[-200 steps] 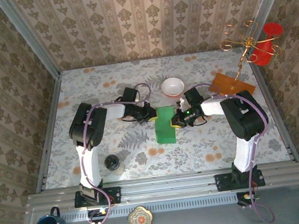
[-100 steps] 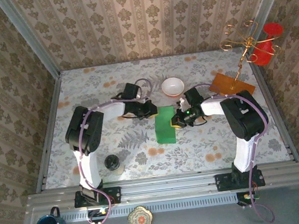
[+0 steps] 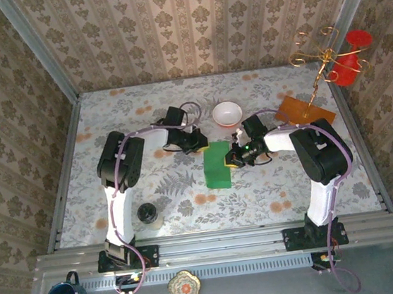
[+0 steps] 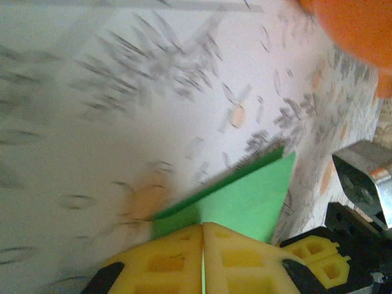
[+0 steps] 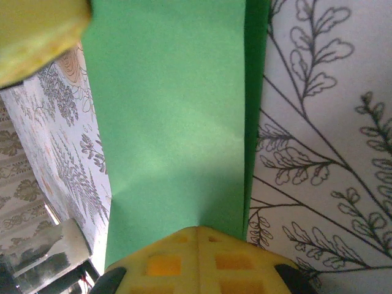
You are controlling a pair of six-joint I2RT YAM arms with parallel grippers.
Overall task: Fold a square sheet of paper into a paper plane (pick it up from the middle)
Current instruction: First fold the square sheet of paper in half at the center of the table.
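The square sheet of paper [image 3: 217, 166] lies mid-table as a bright-green upright rectangle, folded over. My left gripper [image 3: 200, 144] is at its far left corner. In the left wrist view the yellow fingers [image 4: 171, 260] are shut, with a thin green strip between them and the paper [image 4: 248, 199] fanning out as a pointed corner. My right gripper [image 3: 234, 156] sits on the sheet's right edge. Its fingers [image 5: 165, 260] are pressed together where the paper [image 5: 171, 110] runs in under them; a darker lower layer [image 5: 255, 110] shows along one side.
A white bowl [image 3: 227, 113] stands just beyond the paper. The orange-brown wooden board [image 3: 304, 110] lies at the back right under a copper wire stand [image 3: 318, 58] and a red object [image 3: 351, 57]. A dark jar [image 3: 147, 213] stands at the front left.
The left arm's elbow has swung right and forward while its gripper stayed at the paper's far left corner. The paper and the right arm look unchanged.
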